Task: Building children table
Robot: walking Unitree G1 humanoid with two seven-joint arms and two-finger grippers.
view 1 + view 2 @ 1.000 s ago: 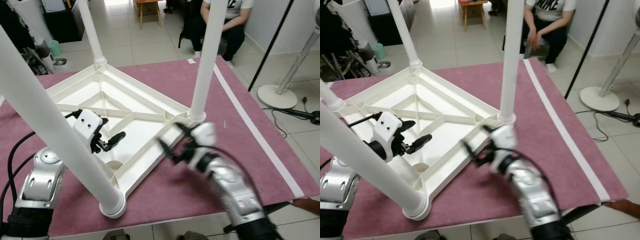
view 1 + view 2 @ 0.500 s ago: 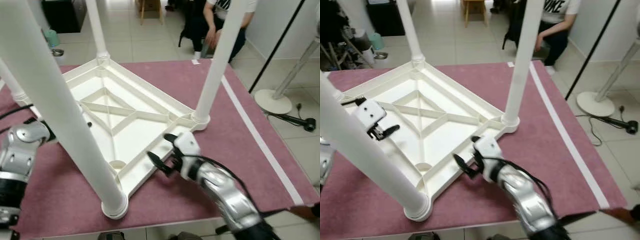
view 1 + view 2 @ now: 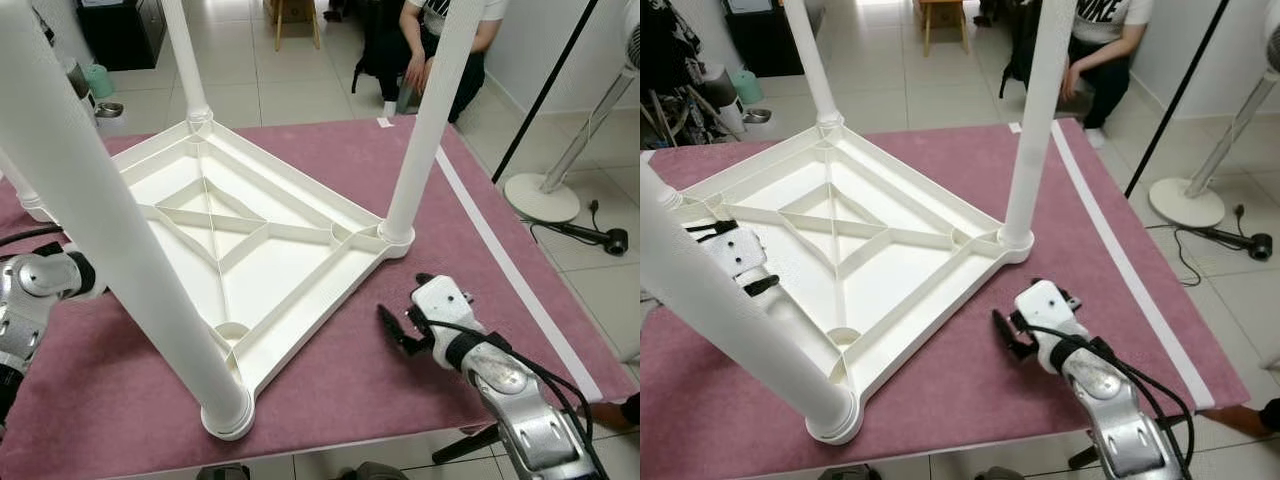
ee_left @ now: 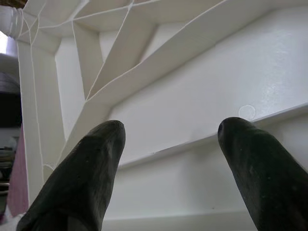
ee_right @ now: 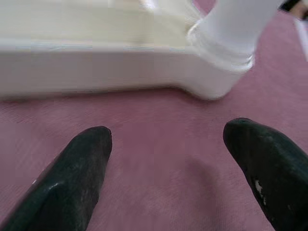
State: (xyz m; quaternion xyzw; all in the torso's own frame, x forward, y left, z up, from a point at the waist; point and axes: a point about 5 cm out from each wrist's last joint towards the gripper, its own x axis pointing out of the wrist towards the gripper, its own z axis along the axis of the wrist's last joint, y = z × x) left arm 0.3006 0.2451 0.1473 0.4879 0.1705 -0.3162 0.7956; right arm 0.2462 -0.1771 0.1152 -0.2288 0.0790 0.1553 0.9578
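The left tool (image 3: 750, 270), fingers spread, sits at the left edge of the upturned white children's table (image 3: 250, 250), which lies legs-up on the maroon-covered table (image 3: 470, 260). The right tool (image 3: 400, 328), also spread, hovers over the cloth just beside its right corner.

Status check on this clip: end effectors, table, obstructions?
Right end effector open, empty, over mauve cloth. Left end effector open at upturned white plastic table. All four legs fitted. Seated person beyond.
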